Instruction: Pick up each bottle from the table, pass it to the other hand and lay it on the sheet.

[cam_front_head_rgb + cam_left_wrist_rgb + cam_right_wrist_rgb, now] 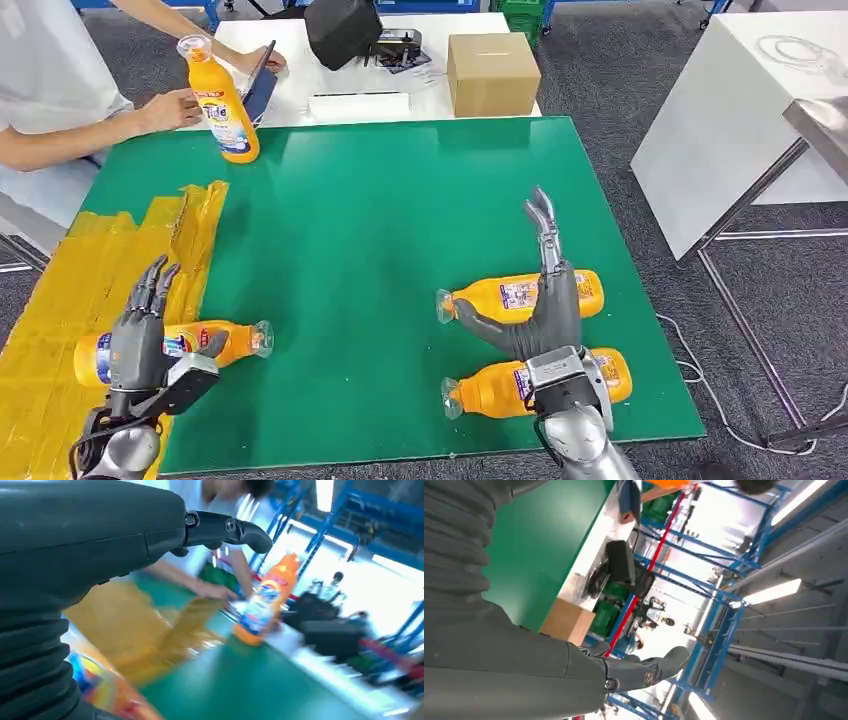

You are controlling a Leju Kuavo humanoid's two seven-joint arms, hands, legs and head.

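bottles: glossy plastic | sheet: shiny yellow film | table: matt green

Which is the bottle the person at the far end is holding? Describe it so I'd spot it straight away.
Start at the big green table and go to its far left corner, where a person's hand reaches in. There stands the orange bottle, upright and slightly tilted. It is the one bottle on end with a Tide label; the other three orange bottles lie flat near the robot's hands.
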